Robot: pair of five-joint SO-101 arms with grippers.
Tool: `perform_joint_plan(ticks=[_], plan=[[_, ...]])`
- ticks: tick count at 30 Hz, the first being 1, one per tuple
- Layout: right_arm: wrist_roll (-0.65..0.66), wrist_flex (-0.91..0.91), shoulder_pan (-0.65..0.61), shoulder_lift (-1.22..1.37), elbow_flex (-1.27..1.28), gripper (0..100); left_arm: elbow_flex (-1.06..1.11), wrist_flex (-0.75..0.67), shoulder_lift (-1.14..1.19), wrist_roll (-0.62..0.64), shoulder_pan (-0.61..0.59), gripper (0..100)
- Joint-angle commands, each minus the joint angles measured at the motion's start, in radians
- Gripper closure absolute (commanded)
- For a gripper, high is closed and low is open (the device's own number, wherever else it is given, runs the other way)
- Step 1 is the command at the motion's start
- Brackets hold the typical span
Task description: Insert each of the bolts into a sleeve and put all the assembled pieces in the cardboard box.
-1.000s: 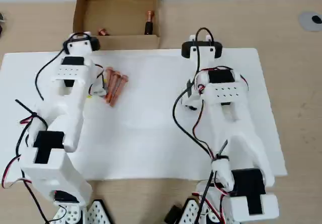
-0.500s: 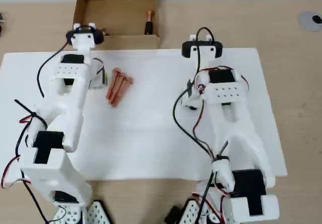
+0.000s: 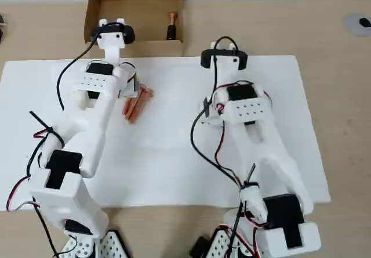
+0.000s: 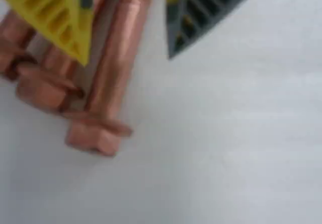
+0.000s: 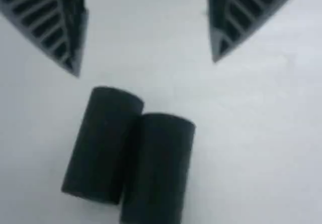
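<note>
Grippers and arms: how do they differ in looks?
The left arm and right arm are alike: white plastic, black motors, red-and-black cables. The left gripper has one yellow ribbed finger, one dark; the right gripper, two dark.

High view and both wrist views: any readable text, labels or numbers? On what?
None legible.
No print shows on the cardboard box, the copper bolts, the black sleeves or the white sheet.
The grey disc at the table's edge carries a dark mark, too small to read as anything.
</note>
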Motion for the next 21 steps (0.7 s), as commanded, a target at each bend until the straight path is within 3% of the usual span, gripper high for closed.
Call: perform_joint_plan(ticks=[1,10,21], plan=[[-0.04,-0.063,-0.008,-0.001,0.025,78.9,-0.057,-0.009,-0.015,0.003,0.005,88],[-0.08,-0.123,0.016,0.163,0.027,79.0,-0.057,-0.008,-0.015,0.002,0.002,88],[-0.089,-0.014,0.061,0.251,-0.134,79.1,-0.043,0.04,-0.056,-0.002,0.009,88]])
